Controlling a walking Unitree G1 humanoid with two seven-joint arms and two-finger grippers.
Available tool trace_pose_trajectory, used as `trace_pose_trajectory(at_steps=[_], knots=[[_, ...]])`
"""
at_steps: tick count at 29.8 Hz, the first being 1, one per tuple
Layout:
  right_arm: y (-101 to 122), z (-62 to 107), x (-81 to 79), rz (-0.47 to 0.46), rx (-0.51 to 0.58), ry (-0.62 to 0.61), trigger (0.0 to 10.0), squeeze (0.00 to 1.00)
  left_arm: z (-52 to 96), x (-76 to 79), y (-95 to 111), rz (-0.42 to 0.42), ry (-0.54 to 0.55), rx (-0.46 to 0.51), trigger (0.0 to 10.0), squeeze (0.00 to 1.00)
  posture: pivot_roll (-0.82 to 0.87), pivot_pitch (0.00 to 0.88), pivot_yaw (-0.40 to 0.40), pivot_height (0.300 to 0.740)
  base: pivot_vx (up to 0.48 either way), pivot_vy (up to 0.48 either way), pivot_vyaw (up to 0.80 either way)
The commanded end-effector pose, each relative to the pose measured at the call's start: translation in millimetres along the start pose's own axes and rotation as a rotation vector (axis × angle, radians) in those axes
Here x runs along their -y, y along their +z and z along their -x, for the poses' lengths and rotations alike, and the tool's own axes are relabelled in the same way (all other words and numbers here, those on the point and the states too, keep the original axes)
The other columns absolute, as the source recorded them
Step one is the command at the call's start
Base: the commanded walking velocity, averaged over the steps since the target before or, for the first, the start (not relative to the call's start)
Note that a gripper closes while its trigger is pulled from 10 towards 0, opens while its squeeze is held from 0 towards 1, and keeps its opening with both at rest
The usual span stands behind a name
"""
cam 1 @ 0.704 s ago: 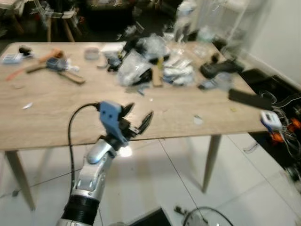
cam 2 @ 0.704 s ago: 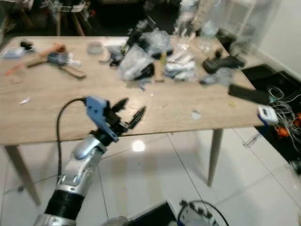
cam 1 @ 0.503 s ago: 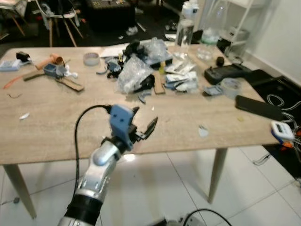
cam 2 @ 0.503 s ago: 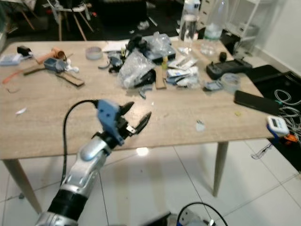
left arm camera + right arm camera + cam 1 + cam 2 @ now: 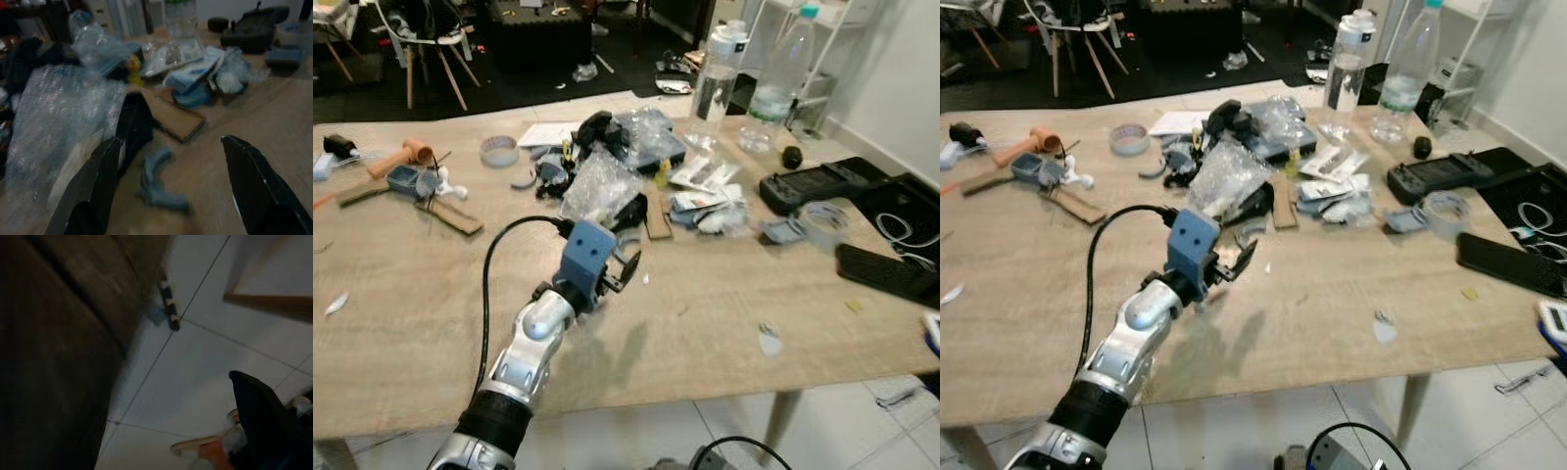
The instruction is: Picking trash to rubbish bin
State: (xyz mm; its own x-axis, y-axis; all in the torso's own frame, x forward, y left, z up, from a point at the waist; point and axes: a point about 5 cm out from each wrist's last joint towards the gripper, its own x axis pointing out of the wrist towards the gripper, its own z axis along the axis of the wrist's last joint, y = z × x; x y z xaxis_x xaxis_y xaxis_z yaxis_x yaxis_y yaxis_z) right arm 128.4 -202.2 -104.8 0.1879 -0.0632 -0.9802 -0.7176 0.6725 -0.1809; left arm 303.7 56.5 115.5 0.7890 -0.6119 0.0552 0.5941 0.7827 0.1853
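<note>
While outstretched, left tool [image 5: 619, 271] splayed, above table [image 5: 401, 323]

Head eyes overlook table [image 5: 401, 323]; left wrist skims its clutter.

I see a light wood bench [image 5: 431, 333] spanning the view, on slim pale legs over white floor tiles [image 5: 862, 441]. At eleven o'clock, chairs [image 5: 421, 49] stand in what looks like a dim back room. A white wall [image 5: 901, 78] rises at two o'clock.
</note>
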Motion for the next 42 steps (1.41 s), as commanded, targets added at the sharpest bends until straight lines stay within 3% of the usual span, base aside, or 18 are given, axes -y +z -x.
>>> trace_pose_trajectory(at_steps=[1, 2, 3, 10, 12, 15, 25, 26, 28, 29, 33, 38, 42], knots=[[-4, -0.4, -2.8, -0.009, -0.004, 0.006, 10.0, 0.0, -0.8, 7.0, -3, 0.019, -0.032, -0.015, 10.0, 0.0, 0.04, 0.038, 0.01, 0.74, 0.0, 0.0, 0.0], [-4, -0.4, -2.8, -0.009, -0.004, 0.006, 10.0, 0.0, -0.8, 7.0, -3, 0.019, -0.032, -0.015, 10.0, 0.0, 0.04, 0.038, 0.01, 0.74, 0.0, 0.0, 0.0], [-8, -0.5, -3.1, -0.015, -0.012, 0.007, 10.0, 0.0, 1.1, 17.6, -8, 0.038, -0.112, -0.05, 10.0, 0.0, 0.03, 0.041, 0.013, 0.74, 0.0, 0.0, 0.0], [-10, -0.5, -3.5, -0.018, -0.016, 0.008, 10.0, 0.0, 4.4, 28.0, -18, 0.043, -0.197, -0.118, 10.0, 0.0, 0.03, 0.044, 0.016, 0.74, 0.0, 0.0, 0.0], [-4, -0.7, -4.9, -0.02, -0.008, 0.011, 10.0, 0.0, 12.4, 35.4, -29, 0.024, -0.279, -0.19, 10.0, 0.0, 0.03, 0.048, 0.019, 0.74, 0.0, 0.0, 0.0], [0, -0.9, -6.3, -0.021, -0.004, 0.014, 10.0, 0.0, 17.7, 38.5, -34, 0.032, -0.31, -0.225, 10.0, 0.0, 0.03, 0.053, 0.02, 0.74, 0.0, 0.0, 0.0], [-1, -1.2, -8.9, -0.018, -0.006, 0.018, 10.0, 0.0, 15.0, 30.7, -43, 0.074, -0.207, -0.294, 10.0, 0.0, 0.03, 0.057, 0.019, 0.74, 0.0, 0.0, 0.0], [-3, -1.3, -9.1, -0.017, -0.01, 0.017, 10.0, 0.0, 11.0, 25.6, -44, 0.12, -0.124, -0.312, 10.0, 0.0, 0.03, 0.058, 0.02, 0.74, 0.0, 0.0, 0.0], [-3, -1.3, -9.1, -0.017, -0.01, 0.017, 10.0, 0.0, 11.0, 25.6, -44, 0.12, -0.124, -0.312, 10.0, 0.0, 0.03, 0.058, 0.02, 0.74, 0.0, 0.0, 0.0], [-5, -1.3, -8.9, -0.018, -0.013, 0.017, 10.0, 0.0, 7.4, 21.3, -44, 0.168, -0.051, -0.331, 10.0, 0.0, 0.03, 0.059, 0.02, 0.74, 0.0, 0.0, 0.0], [-6, -1.2, -8.5, -0.018, -0.016, 0.017, 10.0, 0.0, 2.9, 19.4, -43, 0.248, 0.017, -0.354, 10.0, 0.0, 0.02, 0.06, 0.02, 0.74, 0.0, 0.0, 0.0], [-6, -1.1, -8.1, -0.019, -0.017, 0.017, 10.0, 0.0, 0.3, 19.7, -43, 0.27, 0.045, -0.369, 10.0, 0.0, 0.02, 0.06, 0.021, 0.74, 0.0, 0.0, 0.0], [-6, -1.1, -7.9, -0.023, -0.016, 0.017, 10.0, 0.0, 0.0, 19.7, -51, 0.24, 0.094, -0.436, 10.0, 0.0, 0.02, 0.059, 0.023, 0.74, 0.0, 0.0, 0.0]])
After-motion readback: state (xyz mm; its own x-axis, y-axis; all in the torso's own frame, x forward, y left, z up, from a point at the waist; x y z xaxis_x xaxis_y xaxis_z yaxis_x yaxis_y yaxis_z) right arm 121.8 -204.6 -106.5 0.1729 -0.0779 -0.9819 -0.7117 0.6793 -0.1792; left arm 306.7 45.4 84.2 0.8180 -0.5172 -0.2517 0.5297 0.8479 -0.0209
